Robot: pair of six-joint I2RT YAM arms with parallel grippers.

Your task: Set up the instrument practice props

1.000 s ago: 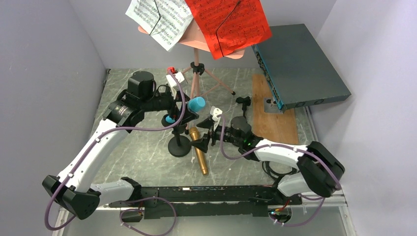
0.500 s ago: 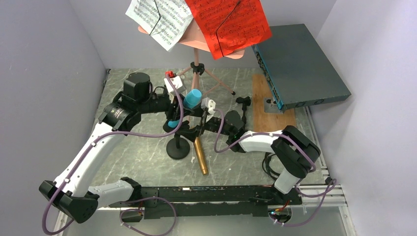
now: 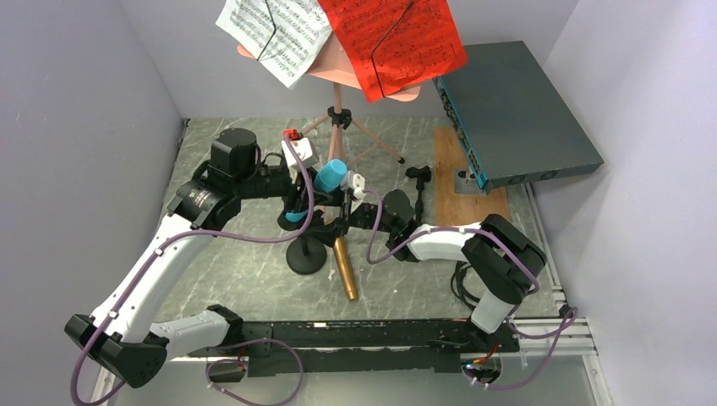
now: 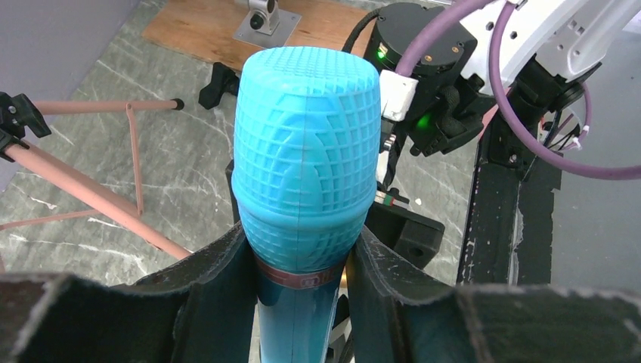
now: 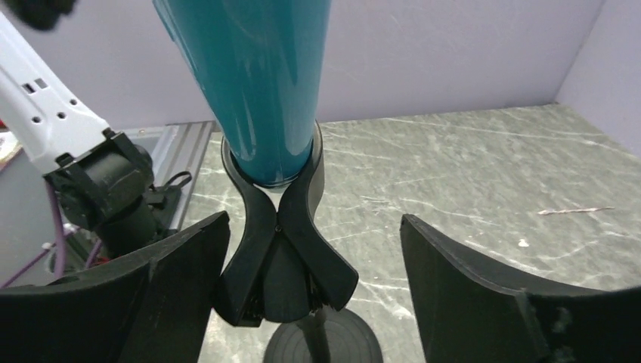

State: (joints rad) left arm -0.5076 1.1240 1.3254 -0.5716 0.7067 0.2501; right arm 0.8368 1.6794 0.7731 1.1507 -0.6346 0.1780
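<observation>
The blue microphone stands tilted in the forked black clip of a black round-based pole. My left gripper is shut on it just under the ribbed head. My right gripper is open, with one finger on each side of the clip, below the teal handle. The gold microphone lies on the table beside the pole's base. At the back, the pink music desk on tripod legs carries a white page and a red page.
A large dark-teal box sits at the back right, partly over a wooden board with a metal bracket. A small black clamp lies left of the board. Purple walls enclose the marbled table.
My left gripper has shut on the blue microphone. My right arm has swung left from the gold microphone to the pole's clip, and its jaws have narrowed slightly.
</observation>
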